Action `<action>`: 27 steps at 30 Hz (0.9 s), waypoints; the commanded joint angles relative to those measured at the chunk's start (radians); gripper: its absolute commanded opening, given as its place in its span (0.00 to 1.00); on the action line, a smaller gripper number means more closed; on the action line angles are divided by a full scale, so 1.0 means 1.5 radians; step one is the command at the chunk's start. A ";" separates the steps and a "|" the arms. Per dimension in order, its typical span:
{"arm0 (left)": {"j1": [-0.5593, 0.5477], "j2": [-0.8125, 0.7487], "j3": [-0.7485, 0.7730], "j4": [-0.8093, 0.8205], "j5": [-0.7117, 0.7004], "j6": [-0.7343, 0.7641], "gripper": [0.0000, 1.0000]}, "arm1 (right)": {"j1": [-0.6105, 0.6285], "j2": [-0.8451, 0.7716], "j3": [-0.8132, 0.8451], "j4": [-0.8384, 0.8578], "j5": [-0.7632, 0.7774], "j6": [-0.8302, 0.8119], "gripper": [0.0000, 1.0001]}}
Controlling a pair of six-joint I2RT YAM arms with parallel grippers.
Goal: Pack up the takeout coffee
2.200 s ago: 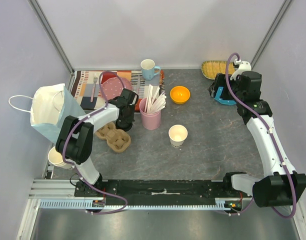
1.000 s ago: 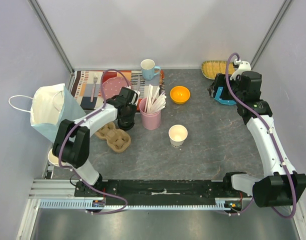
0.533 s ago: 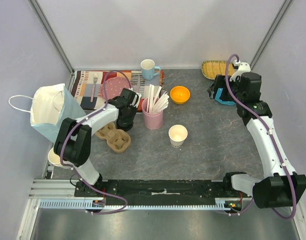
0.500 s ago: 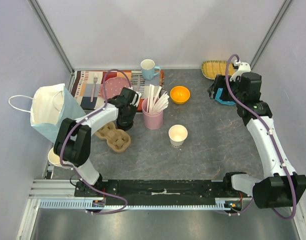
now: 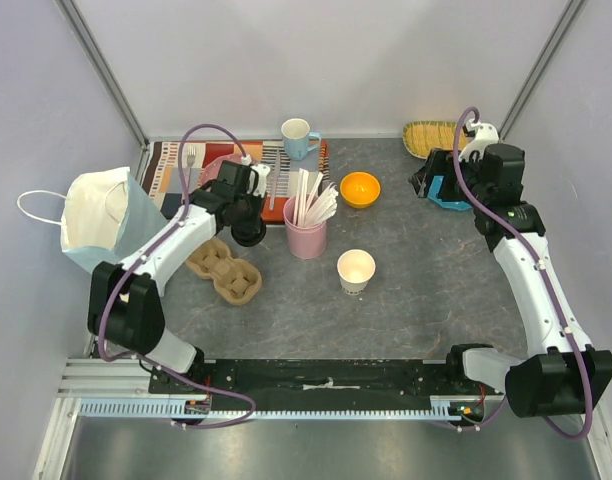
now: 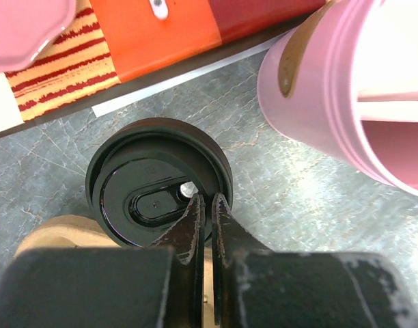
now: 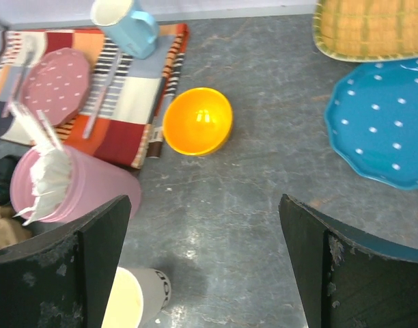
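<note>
The takeout coffee shows only as a round black lid (image 6: 147,201), seen in the top view (image 5: 249,234) just left of the pink cup; whether a cup sits under it I cannot tell. My left gripper (image 6: 207,198) is shut, its tips pinched on the lid's near right rim, and the lid hangs beside a brown cardboard carrier (image 5: 224,270). My right gripper (image 7: 203,205) stands wide open over bare table at the back right (image 5: 431,183), holding nothing. An open off-white paper cup (image 5: 355,270) stands mid-table.
A pink cup of white straws (image 5: 304,232) stands right next to the lid. A paper bag (image 5: 101,225) sits at the left, with stacked cups (image 5: 111,315) below it. Placemat (image 5: 171,170), blue mug (image 5: 297,137), orange bowl (image 5: 360,188), blue plate (image 5: 448,192) and woven tray (image 5: 433,135) line the back.
My left arm has risen and its wrist has swung back toward the placemat, so the black lid now shows below it. The right arm has just begun to move.
</note>
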 commanded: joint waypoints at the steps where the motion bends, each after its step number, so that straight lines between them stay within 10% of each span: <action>1: 0.026 -0.051 0.058 -0.042 0.094 -0.017 0.02 | 0.003 -0.019 0.010 0.077 -0.130 0.030 0.98; 15: 0.064 -0.161 0.224 -0.165 0.336 -0.041 0.02 | 0.315 0.060 0.067 0.341 -0.308 0.173 0.94; 27: 0.066 -0.244 0.252 -0.127 0.483 -0.115 0.02 | 0.383 0.149 0.043 0.551 -0.373 0.309 0.67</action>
